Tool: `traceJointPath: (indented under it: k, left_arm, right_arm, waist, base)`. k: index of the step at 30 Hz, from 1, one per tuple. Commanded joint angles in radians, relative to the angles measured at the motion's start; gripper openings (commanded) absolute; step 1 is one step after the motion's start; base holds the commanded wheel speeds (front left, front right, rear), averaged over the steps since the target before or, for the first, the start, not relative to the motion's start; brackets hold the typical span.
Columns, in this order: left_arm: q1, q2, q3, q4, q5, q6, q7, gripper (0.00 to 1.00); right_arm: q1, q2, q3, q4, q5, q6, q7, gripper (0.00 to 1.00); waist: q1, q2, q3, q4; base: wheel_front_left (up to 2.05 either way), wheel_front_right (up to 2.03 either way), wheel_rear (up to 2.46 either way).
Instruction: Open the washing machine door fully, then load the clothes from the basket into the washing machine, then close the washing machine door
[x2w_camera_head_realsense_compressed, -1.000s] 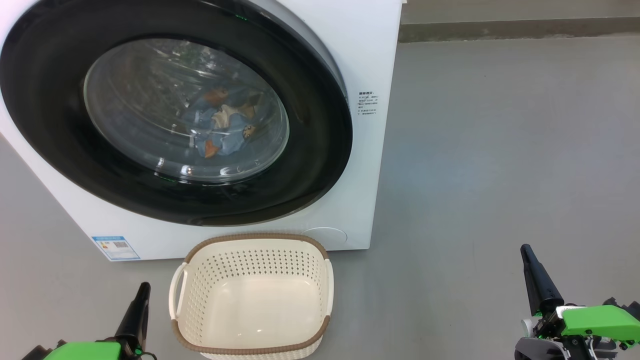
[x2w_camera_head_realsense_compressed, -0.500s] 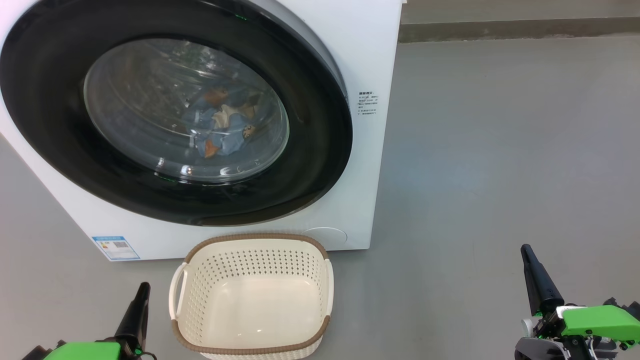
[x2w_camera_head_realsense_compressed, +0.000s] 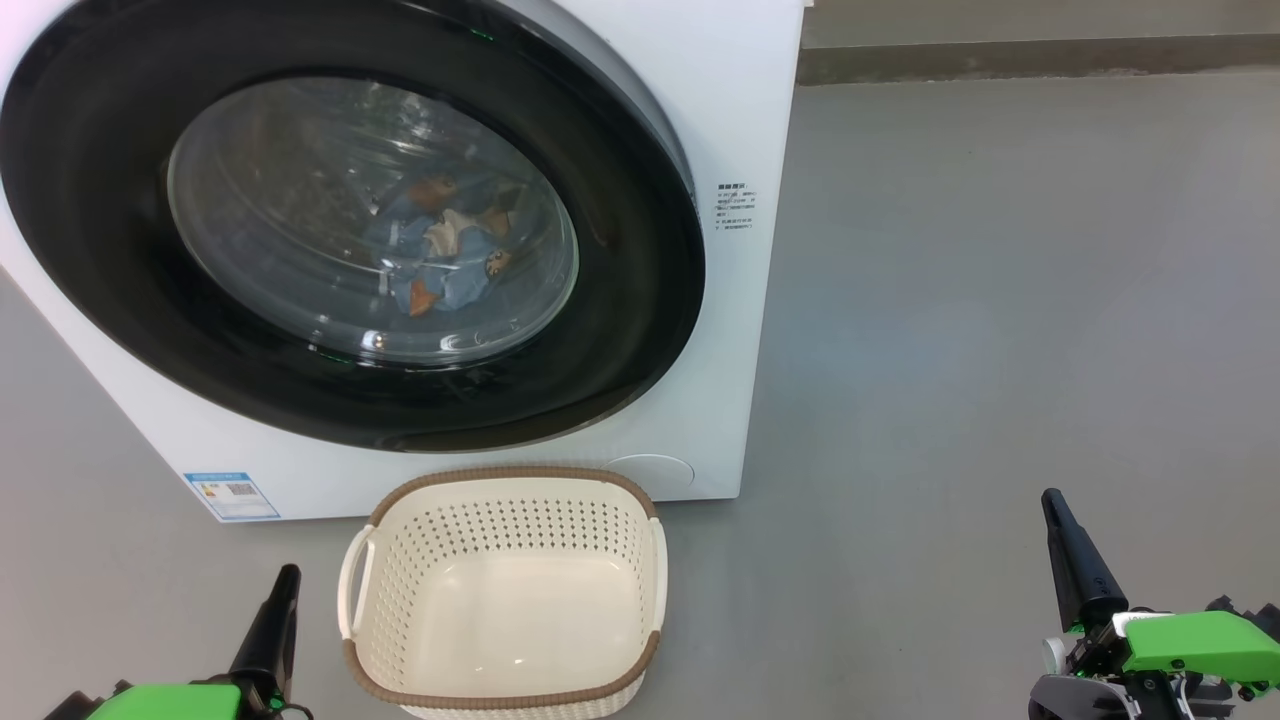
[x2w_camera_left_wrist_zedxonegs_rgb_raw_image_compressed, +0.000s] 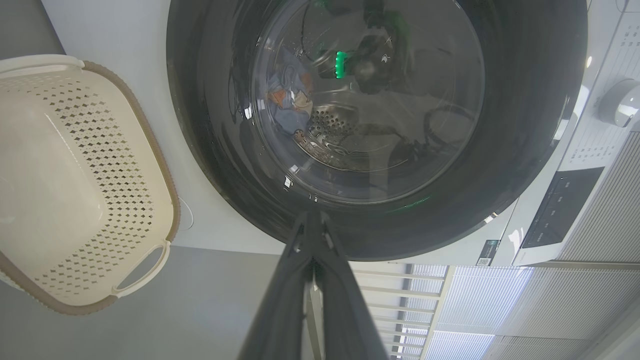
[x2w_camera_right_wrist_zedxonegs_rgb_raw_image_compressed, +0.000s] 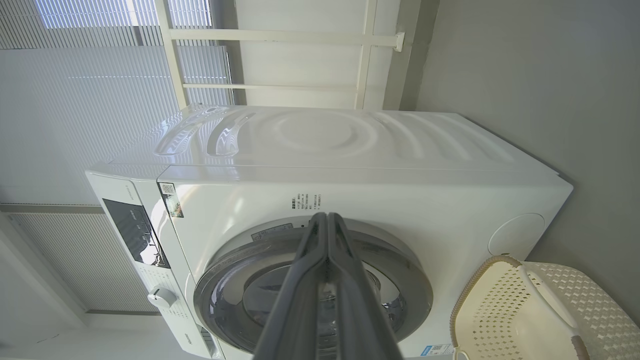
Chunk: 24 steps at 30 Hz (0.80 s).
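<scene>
The washing machine door (x2w_camera_head_realsense_compressed: 640, 300) is sitting shut against the washing machine (x2w_camera_head_realsense_compressed: 720, 100), and the clothes (x2w_camera_head_realsense_compressed: 445, 250) are lying behind its glass. The basket (x2w_camera_head_realsense_compressed: 505, 475) is standing on the floor (x2w_camera_head_realsense_compressed: 1000, 300) at the door's 6 o'clock. The left gripper (x2w_camera_head_realsense_compressed: 287, 580), at the basket's 8 o'clock, and the right gripper (x2w_camera_head_realsense_compressed: 1055, 510), at its 3 o'clock, are both showing fingers clenched together, grasping nothing.
</scene>
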Motion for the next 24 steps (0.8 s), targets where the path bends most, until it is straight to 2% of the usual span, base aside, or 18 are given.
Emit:
traceJointPath:
  k: [1,24]
  left_arm:
    - [-0.045,0.014,0.035,-0.025,0.002,-0.003,0.005,0.0]
    - [-0.045,0.012,0.038,-0.025,0.004,-0.003,0.007,0.0]
  right_arm:
    - [-0.013,-0.002,0.018,-0.029,0.005,0.002,0.007,0.0]
    - [-0.014,0.0,0.015,-0.029,0.003,0.002,0.009,0.0]
  waist:
    - [0.0,0.0,0.0,0.0]
    - [0.0,0.0,0.0,0.0]
  base:
    - [0.0,0.0,0.0]
    - [0.0,0.0,0.0]
